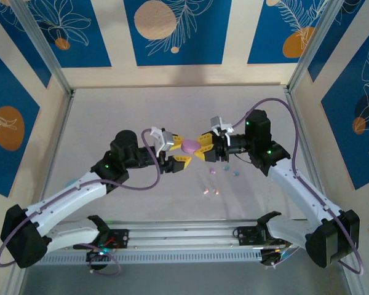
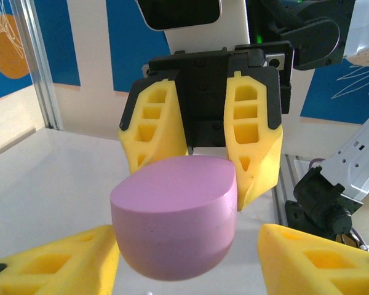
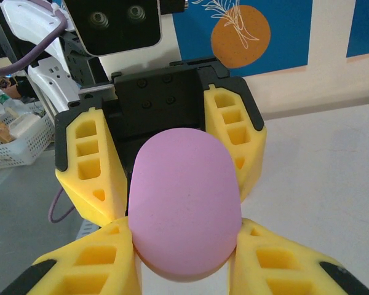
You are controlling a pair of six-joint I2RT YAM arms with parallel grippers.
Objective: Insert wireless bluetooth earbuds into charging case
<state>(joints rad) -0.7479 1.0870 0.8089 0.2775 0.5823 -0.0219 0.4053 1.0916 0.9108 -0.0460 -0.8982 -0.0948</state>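
So both arms are reaching into the middle of the table (image 1: 111, 123), and they've met nose to nose over a purple-pink case (image 1: 189, 147). The right gripper (image 1: 199, 147) has it for real. In its wrist cam its two yellow fingers (image 3: 92, 264) are pressed up against either side of the pebble, so it's clamped on the case. The left gripper (image 1: 183, 152) comes in from the other side, and its jaws are apart around the same case. In its own cam, one of its fingers (image 2: 55, 264) sits right at the case's edge, but there's a clear sliver of daylight between the case and the other finger, so it's not squeezing anything. The case looks like it's held up off the tabletop, a flat face on top and the rounded belly underneath. I can't tell from here whether it's open or closed. The buds are all lying loose on the table, a bit toward the near edge from the right gripper, and none of them is in the case. There's a purplish bud (image 1: 213, 172) and two blue buds (image 1: 226, 167) close to it. A pair of peach buds (image 1: 205, 191) sits side by side a little nearer the arm bases.
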